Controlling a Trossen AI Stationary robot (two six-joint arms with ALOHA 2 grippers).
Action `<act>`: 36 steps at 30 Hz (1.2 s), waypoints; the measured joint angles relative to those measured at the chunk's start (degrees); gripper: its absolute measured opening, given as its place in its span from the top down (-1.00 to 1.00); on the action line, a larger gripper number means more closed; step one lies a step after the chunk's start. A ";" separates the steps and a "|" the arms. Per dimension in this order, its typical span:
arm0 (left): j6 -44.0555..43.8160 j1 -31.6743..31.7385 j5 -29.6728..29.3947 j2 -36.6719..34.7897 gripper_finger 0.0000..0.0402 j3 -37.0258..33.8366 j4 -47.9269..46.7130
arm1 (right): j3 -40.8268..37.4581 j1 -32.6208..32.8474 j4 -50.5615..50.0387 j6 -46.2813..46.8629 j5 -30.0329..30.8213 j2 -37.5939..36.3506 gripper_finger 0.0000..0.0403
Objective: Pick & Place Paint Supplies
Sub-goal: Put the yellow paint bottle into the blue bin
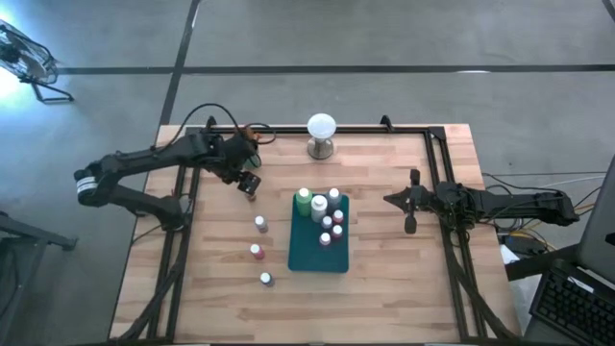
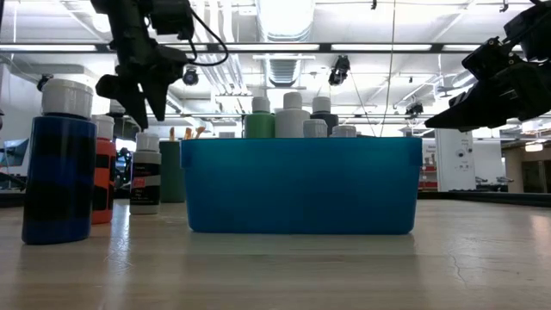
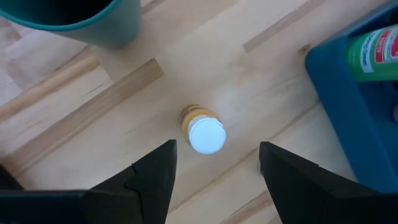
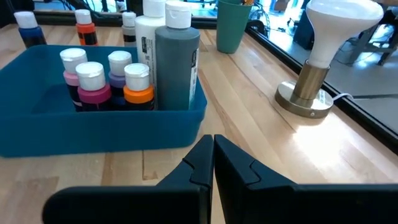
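Observation:
A small yellow bottle (image 3: 200,129) with a white cap stands upright on the wooden table. My left gripper (image 3: 217,149) hangs open above it, fingers pointing down on either side and clear of it; the high view puts the gripper (image 1: 250,185) left of the blue tray (image 1: 320,258). Several white-capped bottles stand in the tray, among them a green one (image 1: 304,201) and a grey one (image 4: 177,62). Three more bottles (image 1: 260,223) (image 1: 257,252) (image 1: 265,279) stand on the table left of the tray. My right gripper (image 4: 213,146) waits shut at the table's right, touching nothing.
A white bulb lamp on a metal base (image 1: 321,135) stands at the far edge. A teal cup (image 3: 74,18) stands near my left gripper, on its far side. Black frame rails run along the table's left, far and right sides. Bare wood lies right of the tray.

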 joint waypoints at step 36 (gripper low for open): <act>0.40 0.00 0.79 8.28 -0.17 -1.05 1.85 | 0.00 0.02 0.00 0.37 0.00 0.00 0.96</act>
